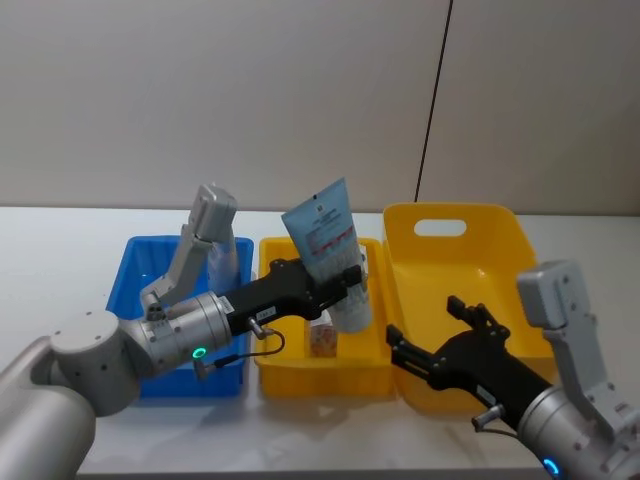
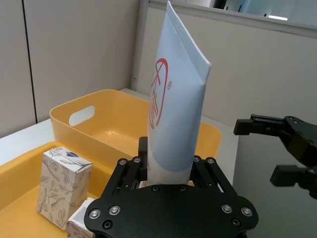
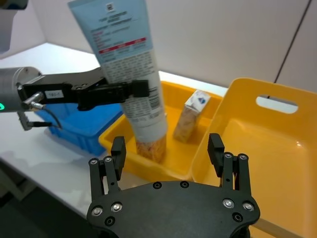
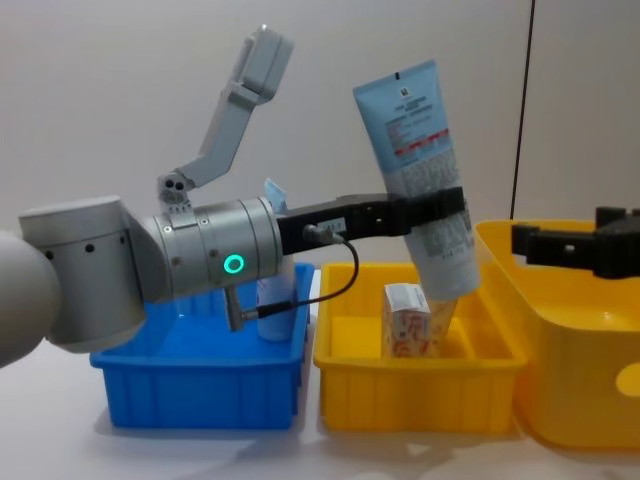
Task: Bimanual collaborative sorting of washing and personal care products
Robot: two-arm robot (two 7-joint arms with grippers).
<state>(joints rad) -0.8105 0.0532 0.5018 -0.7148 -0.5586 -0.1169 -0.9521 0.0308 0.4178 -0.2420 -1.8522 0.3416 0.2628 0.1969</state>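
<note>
Chest view: the left arm (image 4: pixel 210 265) hides most of what may be a second tube (image 4: pixel 272 192) in the blue bin (image 4: pixel 200 385). The left gripper (image 4: pixel 450 212), arm reaching level, clamps its fingers on the tilted tube (image 4: pixel 412 120) above the small yellow bin (image 4: pixel 420 375). The right gripper (image 1: pixel 425 325), fingers spread, hovers in front of the large yellow bin (image 1: pixel 500 255).

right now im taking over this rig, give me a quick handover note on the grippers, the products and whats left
Left gripper: shut on the tall pale blue-and-white squeeze tube, held tilted, crimped end up, lower end over the shallow yellow tray.
Right gripper: open and empty, in front of the large yellow handled bin, facing the tube.
Done: a second pale tube stands in the blue bin; two small cream cartons sit in the tray.
Left: the held tube still needs a bin, perhaps by a handover to the right gripper.
</note>
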